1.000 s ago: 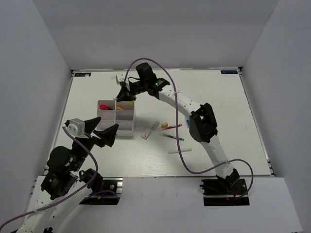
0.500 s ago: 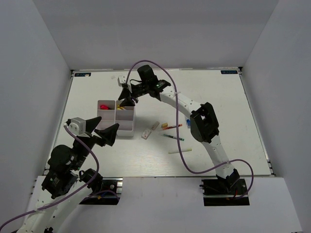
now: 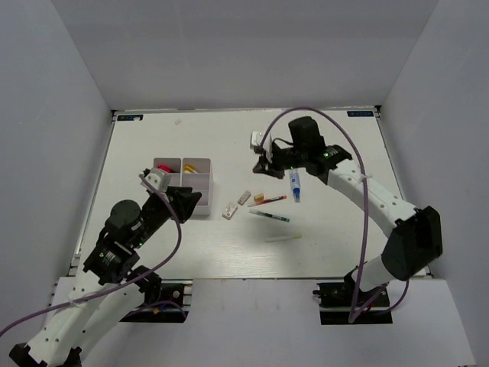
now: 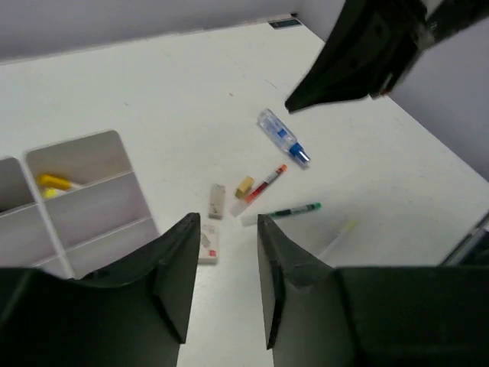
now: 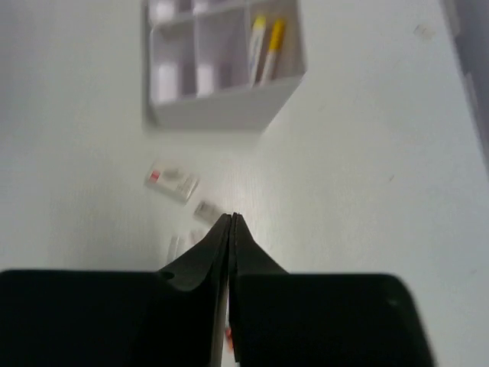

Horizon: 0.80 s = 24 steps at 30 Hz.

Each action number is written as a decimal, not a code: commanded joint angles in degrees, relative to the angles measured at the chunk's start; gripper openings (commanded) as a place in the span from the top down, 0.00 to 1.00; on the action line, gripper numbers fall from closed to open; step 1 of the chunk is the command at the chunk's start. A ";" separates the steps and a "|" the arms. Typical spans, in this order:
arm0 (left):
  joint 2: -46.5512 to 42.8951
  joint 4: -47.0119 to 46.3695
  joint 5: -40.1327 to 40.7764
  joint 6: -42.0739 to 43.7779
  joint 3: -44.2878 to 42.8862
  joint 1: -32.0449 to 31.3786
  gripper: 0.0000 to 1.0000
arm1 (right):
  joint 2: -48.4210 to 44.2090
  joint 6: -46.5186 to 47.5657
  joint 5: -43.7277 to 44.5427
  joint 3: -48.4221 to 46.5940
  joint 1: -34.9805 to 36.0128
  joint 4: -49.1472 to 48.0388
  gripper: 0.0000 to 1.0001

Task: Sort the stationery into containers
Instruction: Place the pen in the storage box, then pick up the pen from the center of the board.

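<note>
Overhead view, tray (image 3: 200, 183): left of centre on the table (image 3: 344, 229); red and yellow pieces lie in its rear compartments.
Overhead view, loose stationery: tube (image 3: 294, 186), red pen (image 3: 269, 200), green pen (image 3: 269, 216), pale pen (image 3: 283, 238) and erasers (image 3: 229, 211) lie outside the tray, to its right.
Overhead view, left gripper (image 3: 191, 200): at the tray's near right corner.
Overhead view, right gripper (image 3: 262, 167): near the tube, beyond the pens.
Left wrist view, left gripper: fingers part-way spread, nothing between them.
Right wrist view, right gripper: fingers pressed together, empty, erasers below.
Risk, shut fingers: lowered unopened, they would likely push an item aside.
Risk, crowding: the red pen and erasers lie close together; a grasp could nudge a neighbour.
Risk, arms: both face one cluster and might collide.
</note>
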<state>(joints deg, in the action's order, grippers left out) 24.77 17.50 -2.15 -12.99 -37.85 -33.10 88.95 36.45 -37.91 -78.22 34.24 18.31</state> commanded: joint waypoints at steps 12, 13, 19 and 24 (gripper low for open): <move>2.65 1.93 -4.53 1.48 -1.62 0.32 0.17 | -6.33 20.77 12.59 24.15 4.86 22.21 0.52; 2.65 1.93 -4.53 1.48 -1.62 0.32 0.17 | -5.63 20.77 12.95 24.68 5.22 21.52 0.52; 0.02 1.93 -3.38 1.48 -1.62 0.32 0.16 | -3.08 18.84 15.41 27.68 8.21 16.34 0.52; -0.52 1.93 -3.38 1.48 -1.62 0.32 0.16 | -1.06 16.21 18.22 28.38 10.06 10.97 0.50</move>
<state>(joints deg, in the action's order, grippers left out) 24.67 19.27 -6.20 -11.84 -37.87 -33.10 87.26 54.26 -21.67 -49.82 43.42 34.28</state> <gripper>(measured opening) 0.841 0.493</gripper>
